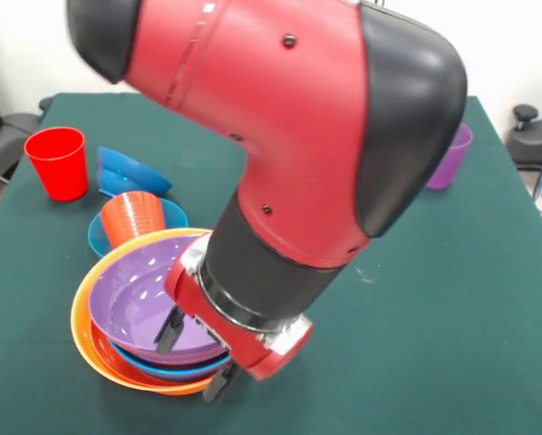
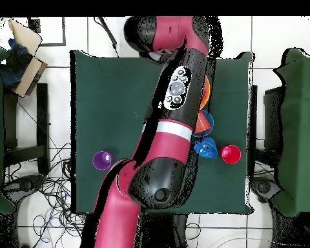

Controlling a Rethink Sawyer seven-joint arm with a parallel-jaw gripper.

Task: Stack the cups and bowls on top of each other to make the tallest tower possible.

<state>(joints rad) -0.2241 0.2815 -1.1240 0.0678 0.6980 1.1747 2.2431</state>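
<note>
Near the table's front left, a large yellow-orange bowl holds a nested stack: a red-orange bowl, a light blue bowl and a purple bowl on top. My gripper is open at the stack's near rim, one finger inside the purple bowl and the other outside. Just behind, an orange-red cup sits in a small light blue bowl. A red cup and a tipped dark blue bowl stand farther back. The arm half hides a purple cup.
The red and black arm fills the middle of the front view and, in the overhead view, covers most of the stack, leaving an orange rim showing. Green cloth covers the table. Chairs and cables surround the table.
</note>
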